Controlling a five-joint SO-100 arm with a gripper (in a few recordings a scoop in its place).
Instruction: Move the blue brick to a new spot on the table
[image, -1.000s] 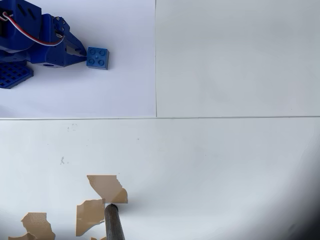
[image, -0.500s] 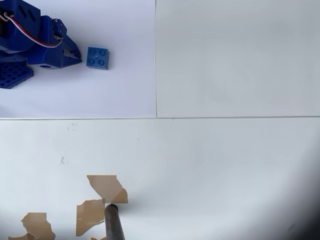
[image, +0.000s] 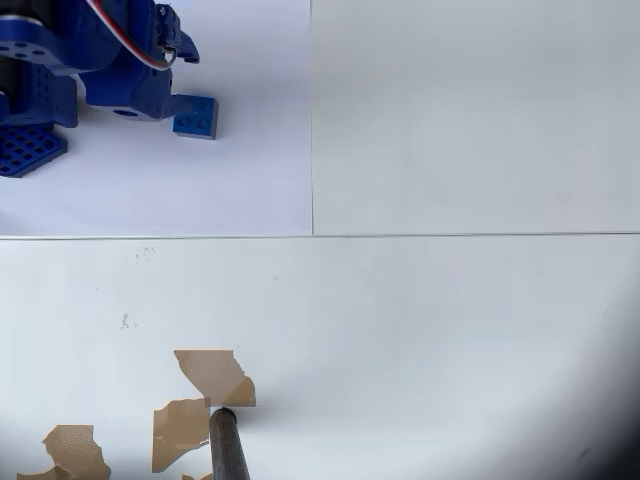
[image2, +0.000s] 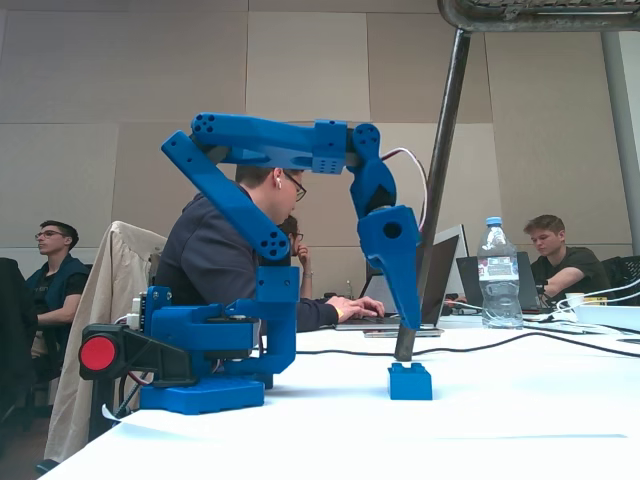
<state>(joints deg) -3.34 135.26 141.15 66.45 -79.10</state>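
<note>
One blue brick (image2: 410, 381) sits on the white surface (image: 450, 320), at eleven o'clock in the overhead view, on a paper sheet (image: 240, 170). My fingers (image2: 408, 318) point straight down, tips just above its studs, not touching. They are apart. Brown tape patches (image: 212, 375) lie toward seven o'clock.

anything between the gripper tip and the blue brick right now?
Nothing. In the fixed view the gripper hangs just above the blue brick, with only a small bare gap between them. In the overhead view the arm overlaps the brick's left edge.
</note>
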